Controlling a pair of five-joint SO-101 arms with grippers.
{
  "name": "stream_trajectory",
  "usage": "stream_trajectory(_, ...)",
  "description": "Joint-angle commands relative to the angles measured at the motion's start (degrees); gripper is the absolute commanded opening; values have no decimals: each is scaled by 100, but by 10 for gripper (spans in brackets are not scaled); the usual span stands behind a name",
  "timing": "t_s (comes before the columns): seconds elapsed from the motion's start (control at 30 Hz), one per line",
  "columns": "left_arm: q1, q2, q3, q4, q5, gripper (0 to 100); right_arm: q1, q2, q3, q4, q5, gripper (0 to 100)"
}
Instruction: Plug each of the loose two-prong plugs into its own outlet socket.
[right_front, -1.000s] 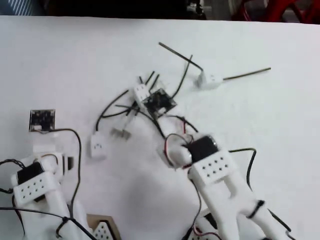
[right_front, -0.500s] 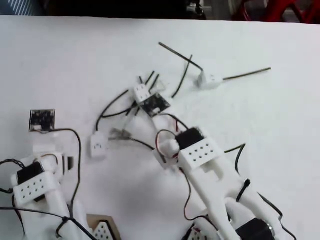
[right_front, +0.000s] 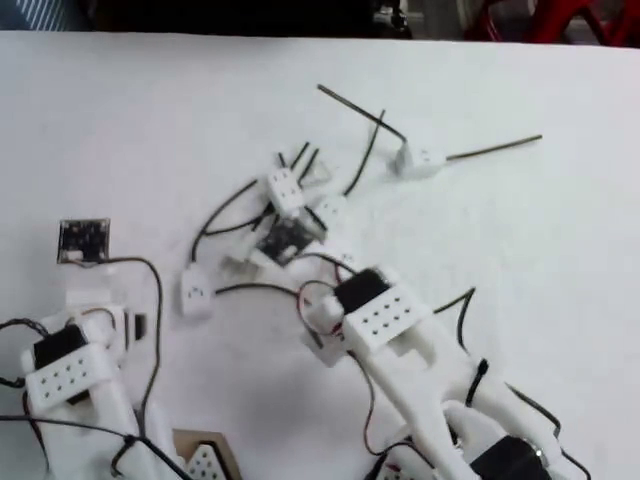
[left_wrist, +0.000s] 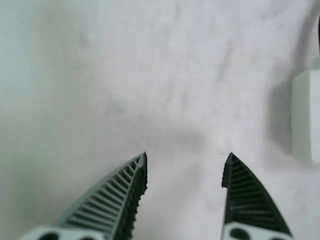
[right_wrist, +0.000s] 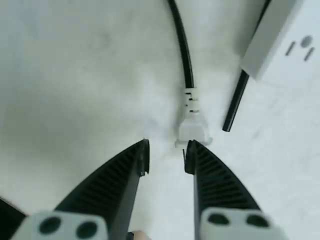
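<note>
My right gripper (right_wrist: 166, 150) is open by a narrow gap, low over the table, with nothing between its fingers. A small white two-prong plug (right_wrist: 192, 127) on a black cable lies just off one fingertip (right_wrist: 192, 150), outside the gap. A white outlet socket (right_wrist: 282, 45) with two slots lies beyond it. From above, the right gripper (right_front: 285, 240) sits in the tangle of cables, just below a socket (right_front: 285, 187). Other sockets lie at the left (right_front: 197, 292) and far right (right_front: 420, 160). My left gripper (left_wrist: 185, 162) is open over bare table, empty, with a white socket (left_wrist: 306, 115) off to one side.
Black cables (right_front: 235, 205) loop across the middle of the table around the sockets. Another small white block (right_front: 330, 210) lies beside the right gripper. The left arm (right_front: 70, 370) stands at the near left, and a brown piece (right_front: 200, 445) lies at the front edge.
The right arm has swung left and toward the table's near side, bringing its gripper from beside the middle socket down to the plug. The left arm has not moved.
</note>
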Motion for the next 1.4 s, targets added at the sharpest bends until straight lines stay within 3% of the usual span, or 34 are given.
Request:
stream_trajectory(0.0, -13, -101, -9, -123, 9, 247, -48, -13, -26, -22, 97, 122)
stream_trajectory(0.53, -13, -101, -9, -123, 9, 247, 444, 1631, 26, -708, 369, 122)
stream_trajectory(1.37, -22, -101, -9, -123, 9, 246, 936, 1701, 62, -1103, 941, 115)
